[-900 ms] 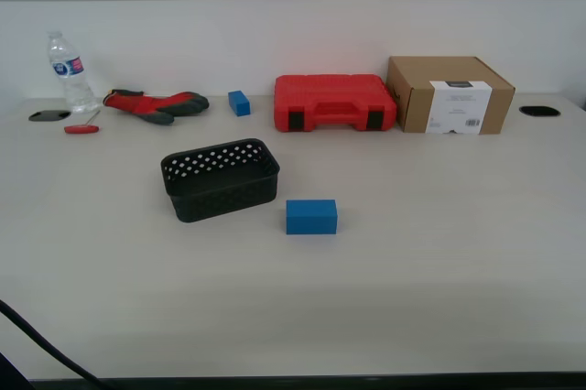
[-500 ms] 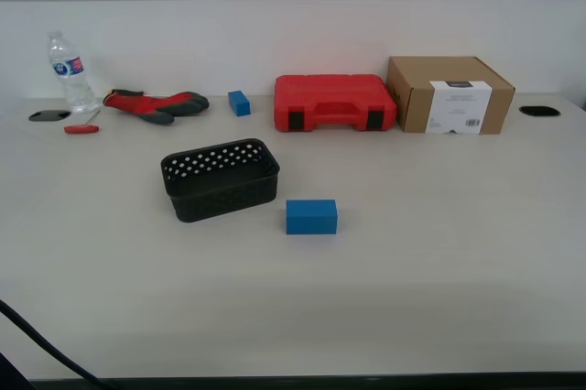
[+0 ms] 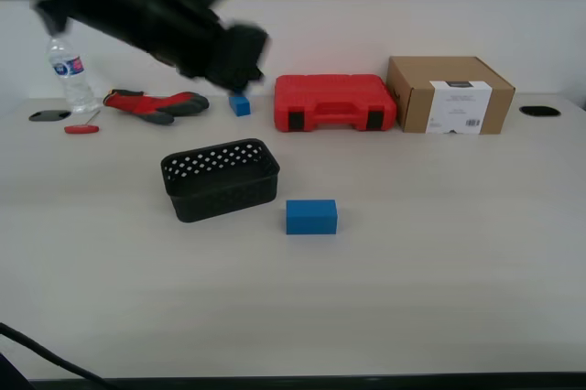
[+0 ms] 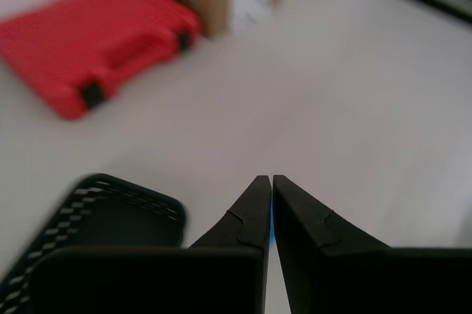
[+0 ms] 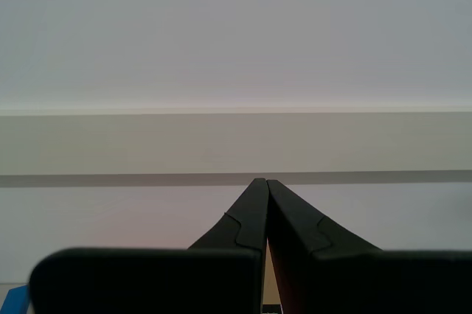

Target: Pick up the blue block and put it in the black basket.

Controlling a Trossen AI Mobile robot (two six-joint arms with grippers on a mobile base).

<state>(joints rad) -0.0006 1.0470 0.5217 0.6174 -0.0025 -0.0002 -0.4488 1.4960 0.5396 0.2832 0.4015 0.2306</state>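
Observation:
The blue block (image 3: 311,216) lies on the pale table, just off the exterior view's right of the black basket (image 3: 224,196). The basket is empty; its corner also shows in the first wrist view (image 4: 110,211). A blurred black arm reaches in from the exterior view's upper left. I take it for my first arm, with my first gripper (image 3: 240,60) high above the back of the table, beyond the basket. Its jaws are shut and empty in the first wrist view (image 4: 267,178). My second gripper (image 5: 259,180) is shut and empty, pointing at a bare wall.
A red tool case (image 3: 334,102) and a cardboard box (image 3: 449,94) stand along the back. A small blue block (image 3: 240,103), a red and grey glove (image 3: 156,104), a water bottle (image 3: 69,70) and a red-handled tool (image 3: 81,128) sit at the back left.
A black arm has swung into the exterior view from the upper left, blurred by motion. The blue block, the basket and the other things have not moved.

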